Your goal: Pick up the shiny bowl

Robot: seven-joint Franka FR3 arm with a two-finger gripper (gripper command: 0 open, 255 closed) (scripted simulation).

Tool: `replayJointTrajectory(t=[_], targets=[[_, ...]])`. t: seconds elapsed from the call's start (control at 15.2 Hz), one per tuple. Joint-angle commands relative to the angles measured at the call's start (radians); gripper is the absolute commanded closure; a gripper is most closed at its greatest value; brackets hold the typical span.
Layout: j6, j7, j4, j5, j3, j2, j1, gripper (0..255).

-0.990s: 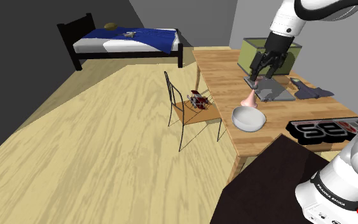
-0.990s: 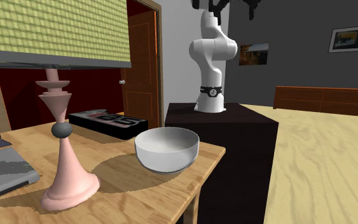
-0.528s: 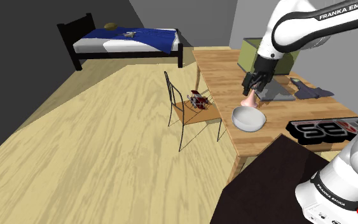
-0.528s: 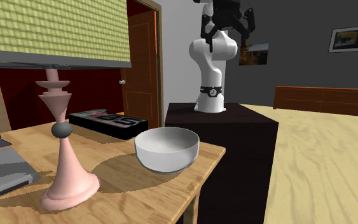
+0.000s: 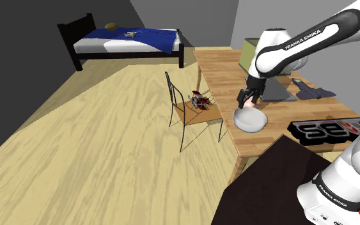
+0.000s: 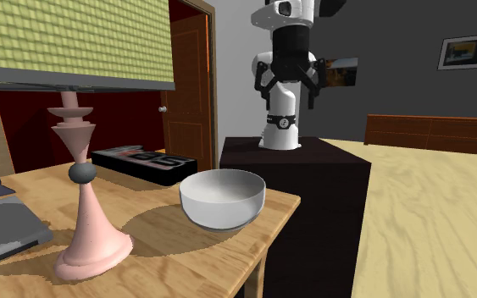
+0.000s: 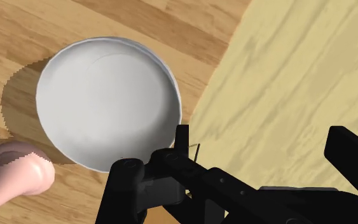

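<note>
Gripper [image 6: 287,91] is spread wide, nothing held. It hangs over the bowl [image 5: 250,119], which sits at its 6 o'clock in the shoulder view. Bowl is pale grey-white, upright, empty, and close to the table [image 5: 220,67] edge on the floor side.

Step in hand, I'd say: line up and descend. Suggest a rim pinch, one finger inside the wall and one outside. Take the rim on the side away from the lamp [image 6: 88,229]. Its pink foot stands just beside the bowl, at the bowl's 9 o'clock in the second exterior view, so clipping it is the main risk. The curved wall could slip, so seat deep before closing.

Table is bare wood. In the shoulder view:
- black case [image 5: 328,131] at the bowl's 3 o'clock
- chair [image 5: 185,112] at 9
- bed [image 5: 127,41] at 10, far off

Wood floor [image 5: 95,140], grey walls.
</note>
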Motion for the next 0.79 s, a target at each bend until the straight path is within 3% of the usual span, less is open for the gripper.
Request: replayJointTrajectory(t=[0.0,0.73], targets=[[0.068,-0.017,0.010,-0.004,-0.008,0.082,-0.003,0],[0.354,-0.113,0.153,0.007,-0.030,0.534,-0.039,0]])
